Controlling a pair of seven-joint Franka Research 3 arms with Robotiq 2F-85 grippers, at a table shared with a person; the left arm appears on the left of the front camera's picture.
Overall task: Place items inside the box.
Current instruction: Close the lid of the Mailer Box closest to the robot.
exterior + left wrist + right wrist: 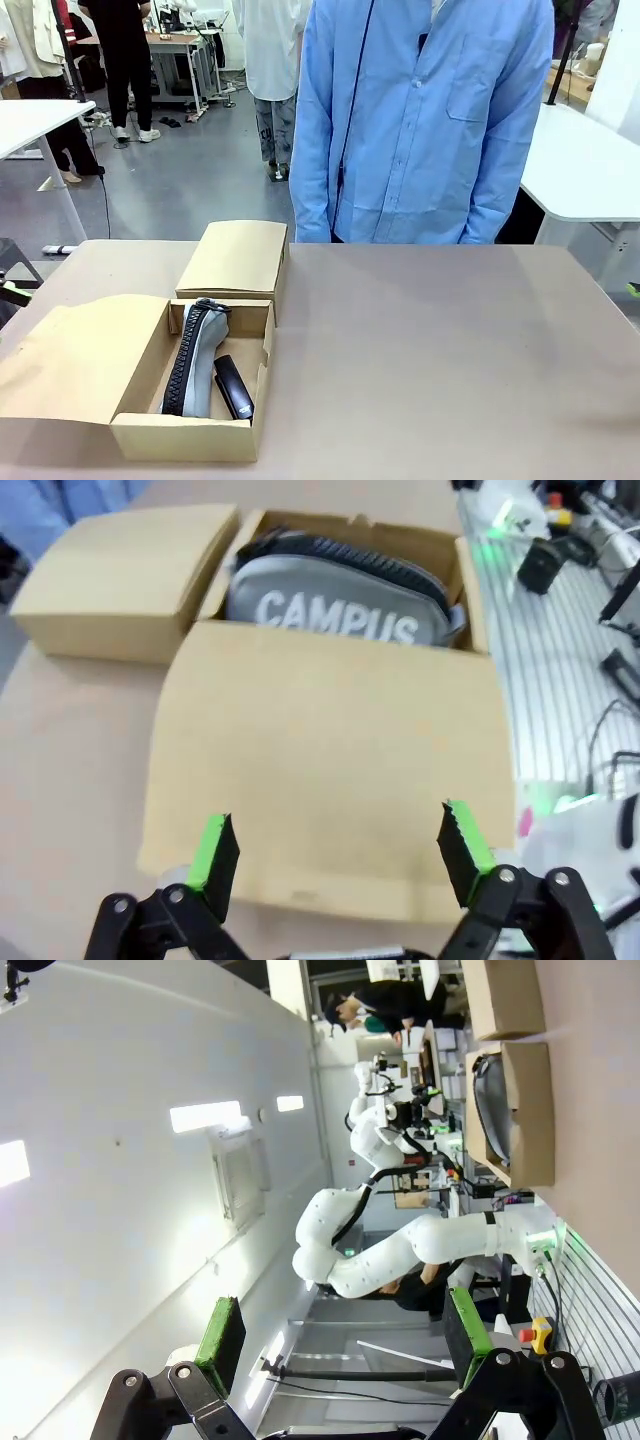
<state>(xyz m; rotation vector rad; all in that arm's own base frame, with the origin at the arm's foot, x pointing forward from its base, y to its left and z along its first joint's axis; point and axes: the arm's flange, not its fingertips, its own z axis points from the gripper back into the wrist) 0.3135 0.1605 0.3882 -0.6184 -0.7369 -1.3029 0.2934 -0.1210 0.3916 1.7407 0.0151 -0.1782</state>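
Now the open brown cardboard box [190, 425] sits on the tan worktop [430, 360], and everything else is placed from it. Inside it lies a grey zip pouch [198, 355] with a black zipper, printed "CAMPUS" in white as the left wrist view shows [335, 615]. Just beside the pouch, on the side toward the middle of the worktop, lies a black stapler [232, 387], also inside the box. The box's wide flap [65, 365] is folded out flat on its other side. A second, closed brown cardboard box [237, 258] stands touching the far end of the open one. Beyond that, a person in a light blue shirt [420, 120] stands at the far edge of the worktop.

The left pincer [340, 850] hovers over the open box's flap, its green-padded fingers spread wide with nothing between them. The right pincer [345, 1335] is well away from the box, also spread wide and empty, pointing toward a white wall.
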